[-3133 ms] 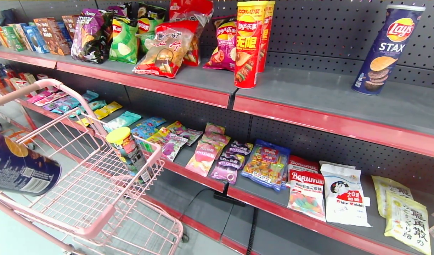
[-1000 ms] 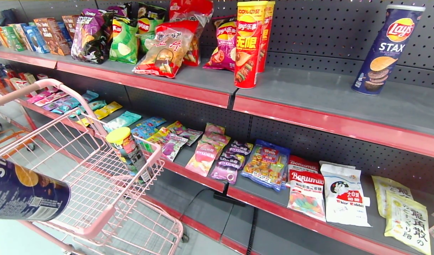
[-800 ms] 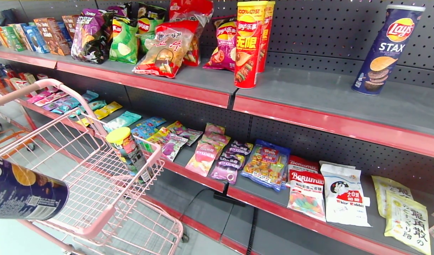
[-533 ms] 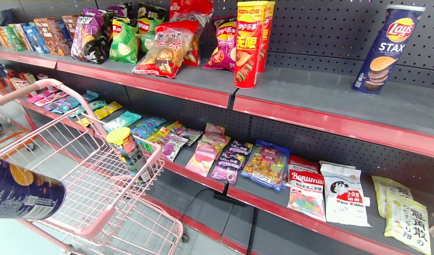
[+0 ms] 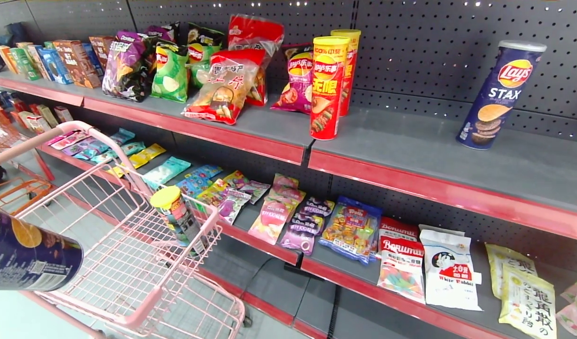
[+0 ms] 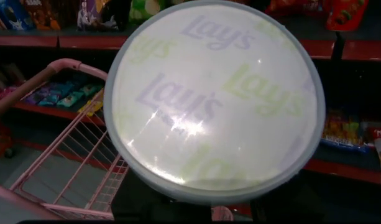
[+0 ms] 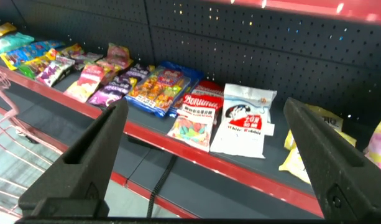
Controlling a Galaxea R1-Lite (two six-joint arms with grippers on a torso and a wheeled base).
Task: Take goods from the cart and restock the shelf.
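Blue crisp can (image 5: 27,252): near left, aloft over the cart (image 5: 140,313); left gripper's jaws judged clamped on it, hidden behind. Right gripper (image 7: 204,109): jaws apart, empty. Handling: stand it upright on the upper shelf (image 5: 410,136), beside the matching can (image 5: 500,94).

Dark blue chips can (image 5: 29,256) cut off by left edge of head view; its lid (image 6: 215,99) hiding the can's body in left wrist view. Pink cart (image 5: 137,313) cropped at bottom. Yellow-lidded can (image 5: 177,219) partly behind cart wire.
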